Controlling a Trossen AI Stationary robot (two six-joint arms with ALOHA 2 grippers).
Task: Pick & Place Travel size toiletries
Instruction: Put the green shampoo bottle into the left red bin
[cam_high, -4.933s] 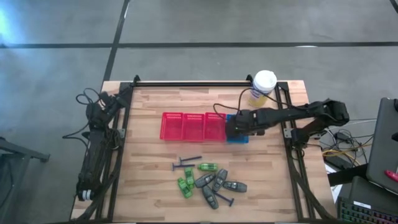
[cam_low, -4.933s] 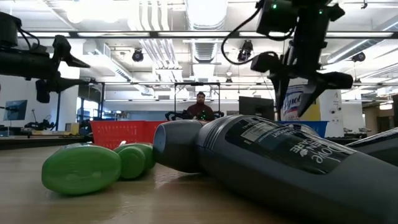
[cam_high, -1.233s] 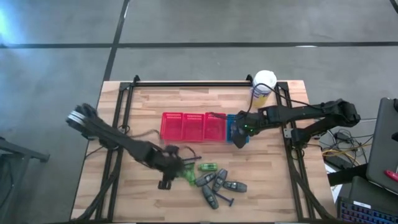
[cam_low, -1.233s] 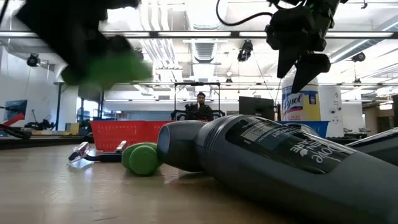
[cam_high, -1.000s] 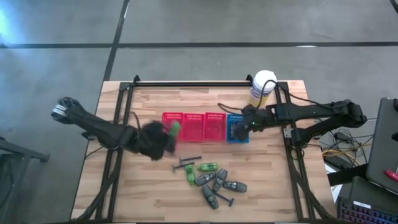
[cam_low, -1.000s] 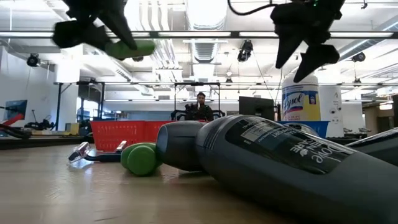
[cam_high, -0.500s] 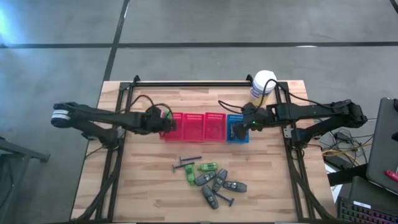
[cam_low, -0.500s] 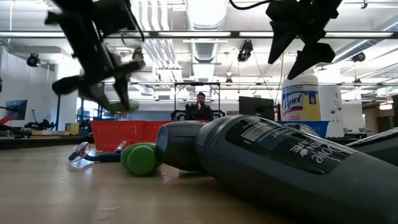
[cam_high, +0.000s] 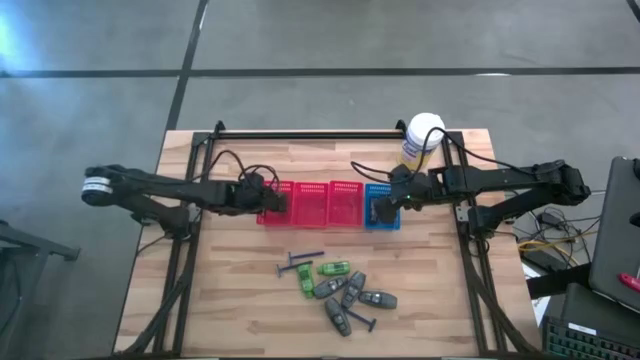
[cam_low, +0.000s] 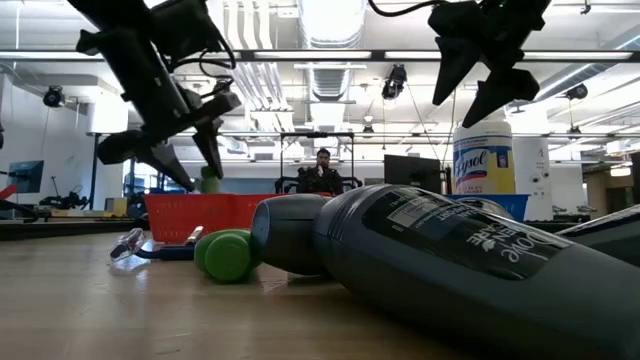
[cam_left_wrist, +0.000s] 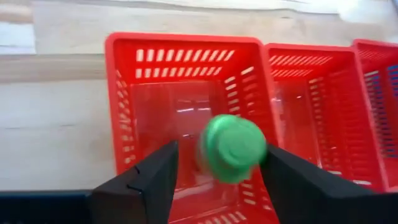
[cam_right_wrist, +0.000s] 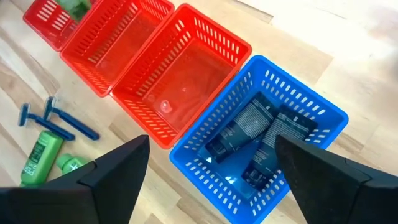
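The yellow canister (cam_low: 484, 158) at the table's far right corner carried a label reading "Lysol"; the big grey tube (cam_low: 440, 255) lying closest to the low camera bore small print too blurred to read. The left gripper (cam_left_wrist: 217, 180) hung over the leftmost red basket (cam_left_wrist: 124, 112), fingers spread, with a green bottle (cam_left_wrist: 231, 148) between them, apparently not touching either finger, above the basket's open middle. The right gripper (cam_right_wrist: 208, 180) hovered wide open over the blue basket (cam_right_wrist: 311, 102), which held two grey tubes (cam_right_wrist: 245, 127). Remaining bottles, tubes and razors (cam_high: 300, 261) lay clustered toward the near edge, well apart from the baskets, with bare wood between.
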